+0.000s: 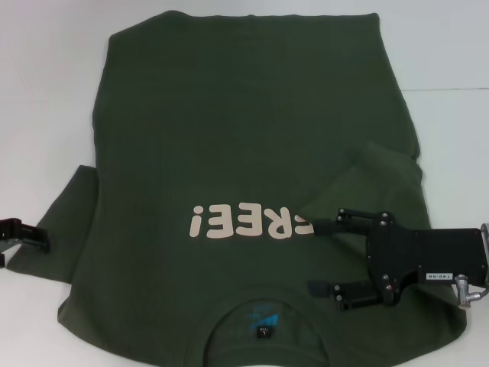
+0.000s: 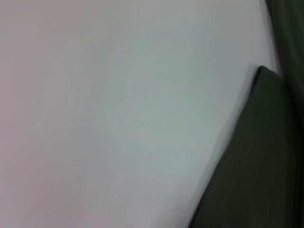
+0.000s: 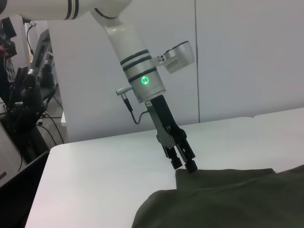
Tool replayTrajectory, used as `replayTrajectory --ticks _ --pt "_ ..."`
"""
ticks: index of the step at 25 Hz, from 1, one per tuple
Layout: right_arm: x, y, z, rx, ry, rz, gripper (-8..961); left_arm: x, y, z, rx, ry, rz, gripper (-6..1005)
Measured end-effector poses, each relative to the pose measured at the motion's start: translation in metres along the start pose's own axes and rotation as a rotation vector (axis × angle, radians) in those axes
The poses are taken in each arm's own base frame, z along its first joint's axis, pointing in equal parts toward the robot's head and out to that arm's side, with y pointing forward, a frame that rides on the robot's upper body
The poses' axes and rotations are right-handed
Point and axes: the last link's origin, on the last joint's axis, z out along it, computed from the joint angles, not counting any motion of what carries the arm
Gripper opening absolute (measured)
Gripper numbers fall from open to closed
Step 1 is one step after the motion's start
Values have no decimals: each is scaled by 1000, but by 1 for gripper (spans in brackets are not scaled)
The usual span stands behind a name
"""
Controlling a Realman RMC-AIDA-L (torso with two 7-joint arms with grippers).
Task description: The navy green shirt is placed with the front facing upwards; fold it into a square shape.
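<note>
My right gripper (image 1: pixel 319 256) sits over the near right part of the navy green shirt (image 1: pixel 252 130), fingers pointing left toward the chest lettering (image 1: pixel 248 221). Its jaws stand wide apart, one finger by the end of the cream letters, the other nearer the collar (image 1: pixel 263 306). Nothing is held between them. The right sleeve (image 1: pixel 386 180) lies folded inward over the body, just on the far side of this gripper.

My left gripper (image 1: pixel 19 237) is at the left edge, at the tip of the left sleeve (image 1: pixel 65 222). In the right wrist view its fingertips (image 3: pixel 183 164) are at the sleeve's edge, but the jaws are wide open and no cloth is pinched.

The shirt lies flat on the white table (image 1: pixel 46 69), front up, collar near me, hem far. Its long axis runs near to far.

Judgement: the right side looks already turned in; the left sleeve remains spread out. That sleeve lies directly at the left gripper and well apart from the right one, so the left arm is the nearer one for carrying it rightward across the body. The right gripper would need to clear the chest first.
</note>
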Motion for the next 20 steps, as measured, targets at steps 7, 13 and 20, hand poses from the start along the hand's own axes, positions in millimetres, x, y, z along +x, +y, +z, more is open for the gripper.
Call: replayTrajectory --ticks 7,13,20 --pt "0 0 0 1 0 0 944 -1 2 1 0 -12 7 827" --pt "0 0 0 1 0 0 945 -1 3 2 0 -14 7 827" --pt "1 0 0 2 1 2 945 -2 4 3 -5 -18 6 827"
